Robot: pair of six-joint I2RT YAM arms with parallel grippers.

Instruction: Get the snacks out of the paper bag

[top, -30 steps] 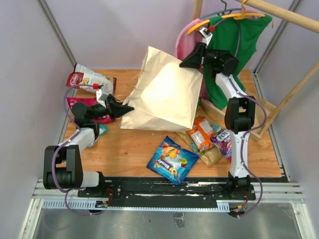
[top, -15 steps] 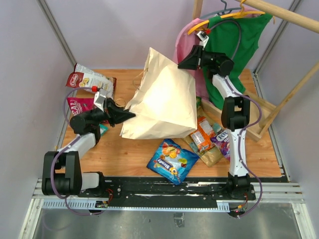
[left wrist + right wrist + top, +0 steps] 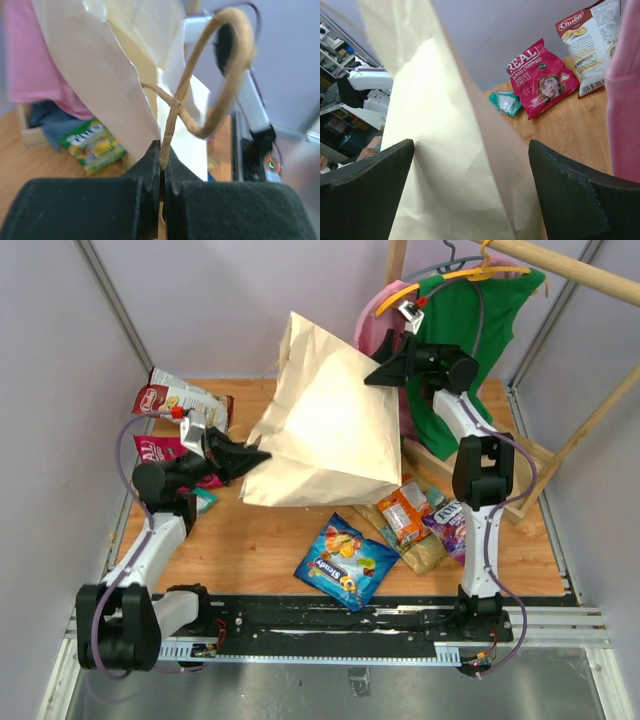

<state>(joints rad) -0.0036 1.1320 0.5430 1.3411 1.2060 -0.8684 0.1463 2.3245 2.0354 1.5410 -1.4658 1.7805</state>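
Bag (image 3: 330, 430) held tipped between both arms.
Left gripper (image 3: 161, 165) pinches its handle (image 3: 200, 95); right gripper (image 3: 470, 170) spread wide around the bag; packets (image 3: 405, 515) lie outside.

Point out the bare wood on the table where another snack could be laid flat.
Best patch: the near-left wood, bordered by the paper bag, the blue packet and the left arm. A smaller strip lies near-right, beside the purple packet. Crowded: the far-left corner with the red-white packet and magenta packet, and the orange packet cluster.
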